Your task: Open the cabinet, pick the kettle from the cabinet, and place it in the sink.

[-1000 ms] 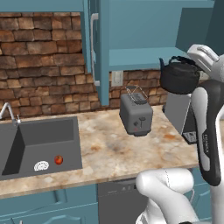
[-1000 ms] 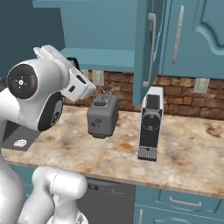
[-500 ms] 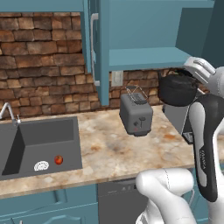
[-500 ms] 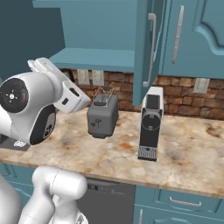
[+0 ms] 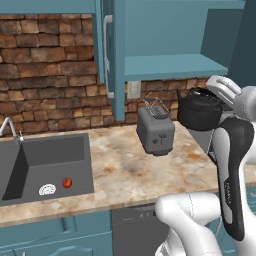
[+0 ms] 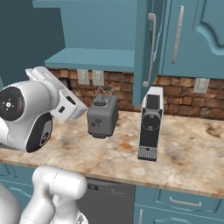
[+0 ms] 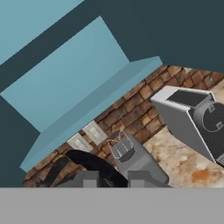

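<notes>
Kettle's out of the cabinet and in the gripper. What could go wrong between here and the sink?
1. The toaster stands on the counter between the held kettle and the sink; a low sweep could clip it.
2. The open cabinet door edge hangs above that path, so a high carry may hit it.
3. One small red item lies in the basin; the kettle could land on it.

Black kettle (image 5: 199, 109), teal cabinet (image 5: 165, 35), grey toaster (image 5: 155, 131), beige-marbled counter (image 5: 130, 167).

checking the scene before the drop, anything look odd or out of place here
Only a small thing: a red ball lies in the sink, where the kettle, held in the air by the end effector, should go. The cabinet door stands open.
</notes>
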Robot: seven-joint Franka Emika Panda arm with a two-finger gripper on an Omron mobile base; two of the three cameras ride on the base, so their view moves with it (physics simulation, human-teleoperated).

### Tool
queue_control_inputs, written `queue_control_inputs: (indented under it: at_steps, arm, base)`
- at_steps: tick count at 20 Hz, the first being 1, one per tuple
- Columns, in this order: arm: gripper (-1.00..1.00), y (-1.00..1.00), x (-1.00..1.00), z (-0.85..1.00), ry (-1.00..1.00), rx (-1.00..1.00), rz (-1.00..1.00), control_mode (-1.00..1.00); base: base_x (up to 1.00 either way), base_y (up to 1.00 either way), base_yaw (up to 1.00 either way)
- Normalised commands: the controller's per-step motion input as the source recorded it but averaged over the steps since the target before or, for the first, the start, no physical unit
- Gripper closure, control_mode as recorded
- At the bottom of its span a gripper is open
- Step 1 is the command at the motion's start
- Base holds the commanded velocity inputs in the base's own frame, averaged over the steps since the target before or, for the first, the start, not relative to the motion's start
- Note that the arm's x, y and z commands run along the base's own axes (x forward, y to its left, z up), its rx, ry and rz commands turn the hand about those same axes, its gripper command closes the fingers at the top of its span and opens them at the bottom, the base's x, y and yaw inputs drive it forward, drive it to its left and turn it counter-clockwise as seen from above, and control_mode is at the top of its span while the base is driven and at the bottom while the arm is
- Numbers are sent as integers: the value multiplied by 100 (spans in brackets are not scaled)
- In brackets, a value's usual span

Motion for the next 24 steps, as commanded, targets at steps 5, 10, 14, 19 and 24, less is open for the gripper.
queue_control_inputs:
  at_steps: [5, 10, 14, 19, 24]
  arm:
    - [100, 0, 1, -23, 1, 1, 0, -100]
    - [100, 0, 0, -17, 0, 4, 0, -100]
    - [100, 0, 0, -14, 0, 4, 0, -100]
    - [100, -1, 0, -10, 0, 3, 0, -100]
    - [100, 0, 0, 0, 0, 0, 0, -100]
  base:
    - [0, 0, 0]
    - [0, 0, 0]
    - [0, 0, 0]
    - [0, 0, 0]
    - [0, 0, 0]
